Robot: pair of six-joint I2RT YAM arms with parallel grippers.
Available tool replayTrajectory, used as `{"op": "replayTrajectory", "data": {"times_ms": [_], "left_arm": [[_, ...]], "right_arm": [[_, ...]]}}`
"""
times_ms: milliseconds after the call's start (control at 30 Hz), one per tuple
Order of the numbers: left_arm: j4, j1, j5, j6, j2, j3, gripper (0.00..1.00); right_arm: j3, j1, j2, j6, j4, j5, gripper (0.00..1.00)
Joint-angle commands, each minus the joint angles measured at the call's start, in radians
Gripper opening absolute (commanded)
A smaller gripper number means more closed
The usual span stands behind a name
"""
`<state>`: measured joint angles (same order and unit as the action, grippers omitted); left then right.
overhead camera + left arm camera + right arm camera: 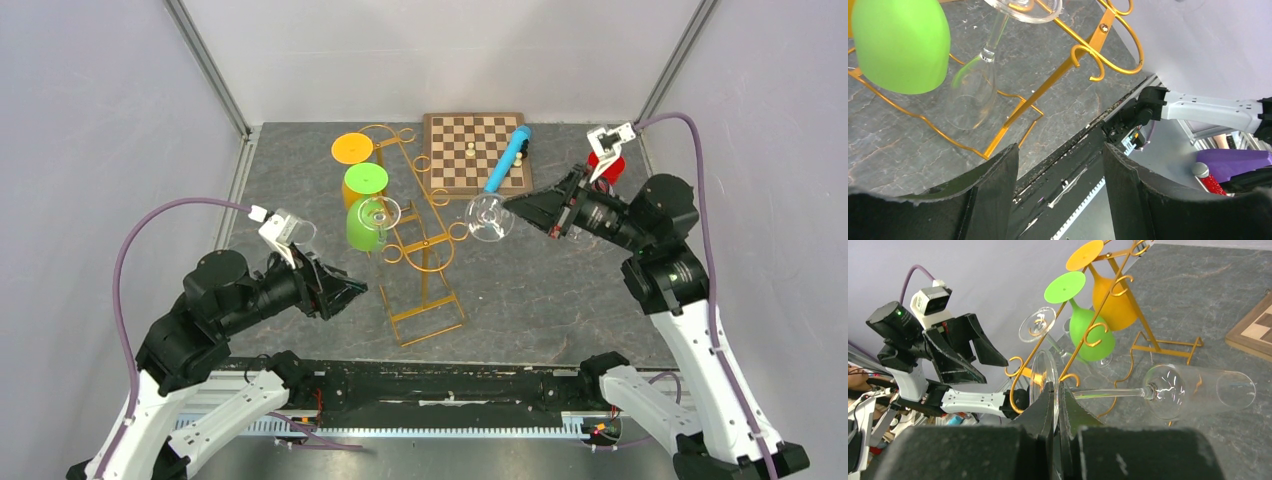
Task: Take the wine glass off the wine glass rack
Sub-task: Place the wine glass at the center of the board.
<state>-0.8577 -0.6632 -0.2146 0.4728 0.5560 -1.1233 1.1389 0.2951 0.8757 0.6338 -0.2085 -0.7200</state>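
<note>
The gold wire wine glass rack (420, 235) stands mid-table, with an orange glass (352, 148), a green glass (365, 182) and a clear glass (378, 213) hanging upside down on it. My right gripper (512, 205) is shut on the round foot of another clear wine glass (490, 216) just right of the rack. In the right wrist view the gripper (1057, 390) pinches the foot (1044, 375), and the stem and bowl (1198, 390) lie sideways beside a scroll hook. My left gripper (358, 290) is open and empty high up, to the rack's front left.
A wooden chessboard (475, 152) with a few pieces lies at the back, and a blue cylinder (507, 160) rests across its right side. A red object (606, 165) stands at the back right. Grey walls close in the left, back and right.
</note>
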Motion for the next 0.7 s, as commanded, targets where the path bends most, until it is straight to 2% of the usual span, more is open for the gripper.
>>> {"op": "replayTrajectory", "data": {"times_ms": [0, 400, 667], "left_arm": [[0.035, -0.001, -0.054, 0.100, -0.013, -0.035, 0.68], [0.040, -0.001, -0.065, 0.254, -0.049, -0.020, 0.68], [0.048, -0.001, -0.046, 0.305, -0.072, -0.017, 0.69]], "right_arm": [[-0.018, -0.003, -0.075, -0.032, -0.007, -0.008, 0.00], [-0.088, -0.002, -0.199, -0.043, -0.120, -0.068, 0.00], [-0.167, 0.037, -0.238, -0.041, -0.146, -0.094, 0.00]]}}
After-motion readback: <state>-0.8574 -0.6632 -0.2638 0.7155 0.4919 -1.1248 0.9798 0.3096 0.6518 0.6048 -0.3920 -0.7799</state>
